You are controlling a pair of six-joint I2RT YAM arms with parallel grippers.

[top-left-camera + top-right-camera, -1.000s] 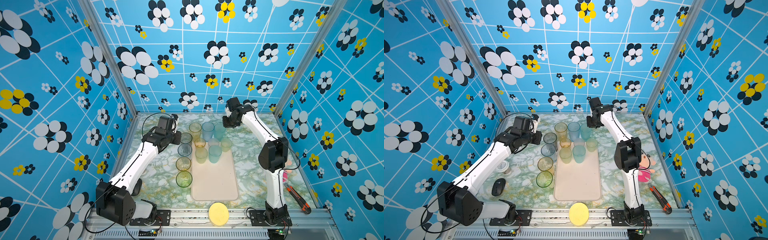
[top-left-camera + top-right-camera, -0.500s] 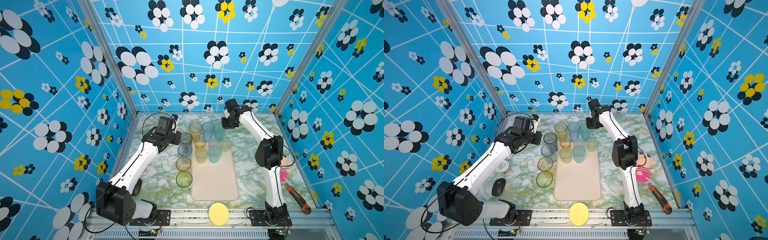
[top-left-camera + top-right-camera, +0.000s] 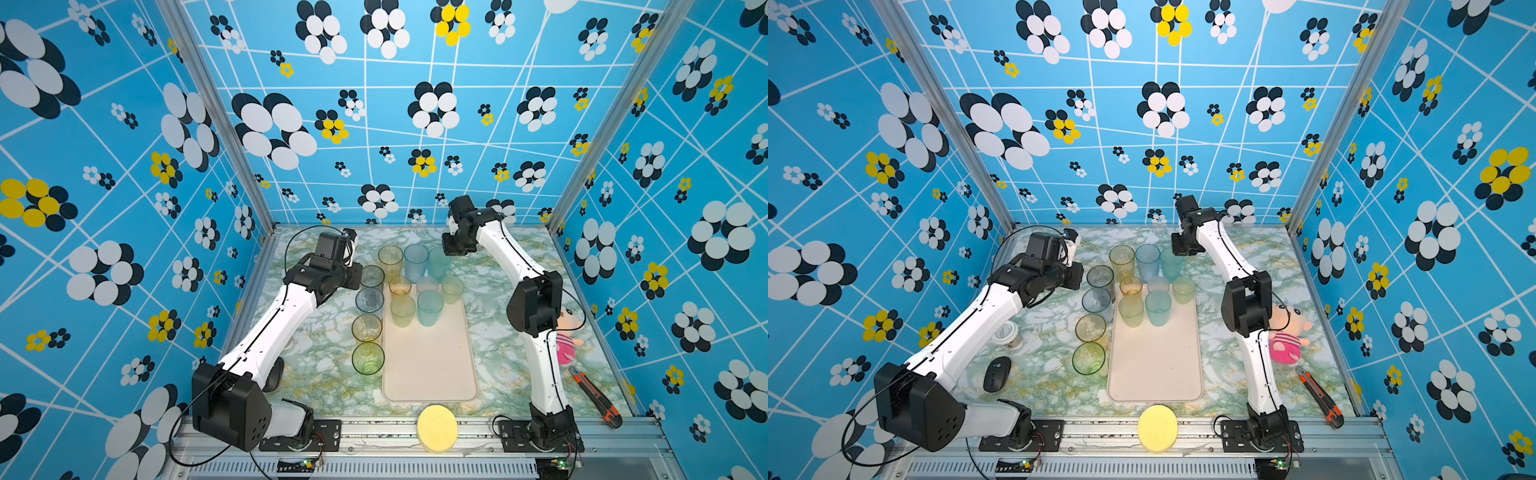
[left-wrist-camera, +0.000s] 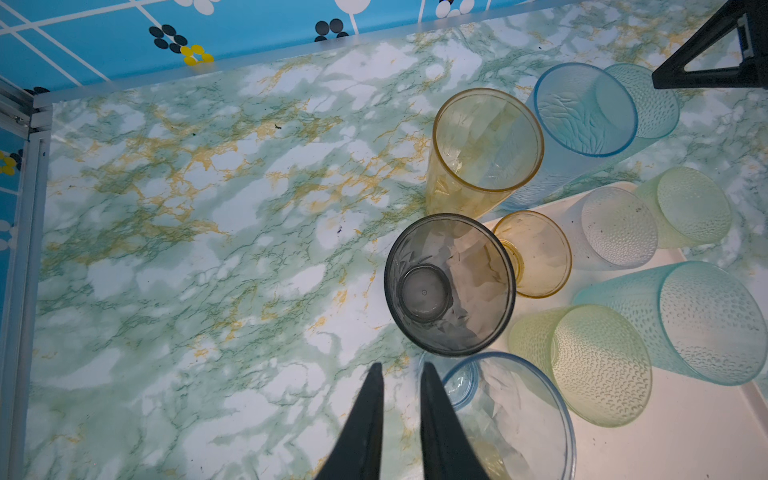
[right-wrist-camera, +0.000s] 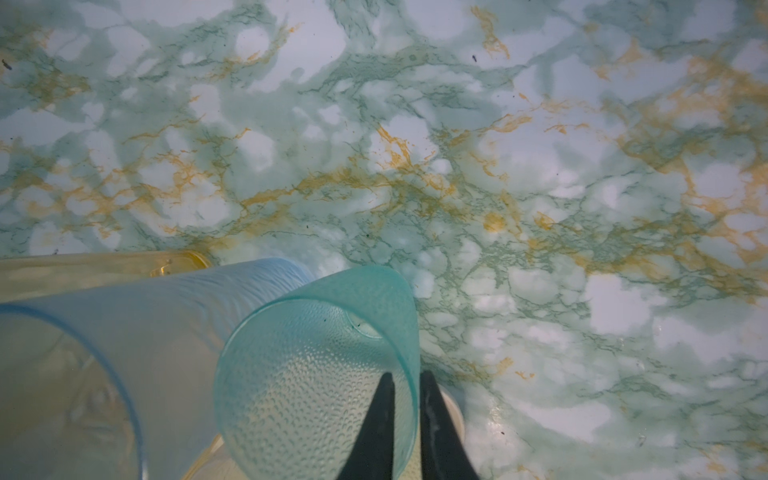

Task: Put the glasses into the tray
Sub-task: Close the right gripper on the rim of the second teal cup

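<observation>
1 teal glass (image 5: 316,374) wall between right jaws

Five glasses (image 3: 429,307) stand at the tray's (image 3: 430,365) far end.

In both top views I cannot see the right gripper's fingertips; the wrist housing (image 3: 457,243) covers them. The left gripper's fingers are likewise hidden behind its wrist block (image 3: 1059,276).

Right wrist view: the pale blue tumbler (image 5: 83,353) and the teal tumbler (image 5: 316,374) are cut off by the picture's edge. One finger (image 5: 380,419) shows in front of the dimpled teal wall.

Left wrist view: the clear blue-rimmed tumbler (image 4: 507,419) runs off the edge, and the tray (image 4: 685,436) is cut off too.

In a top view the plush toy (image 3: 567,332) is half hidden by the right arm.
</observation>
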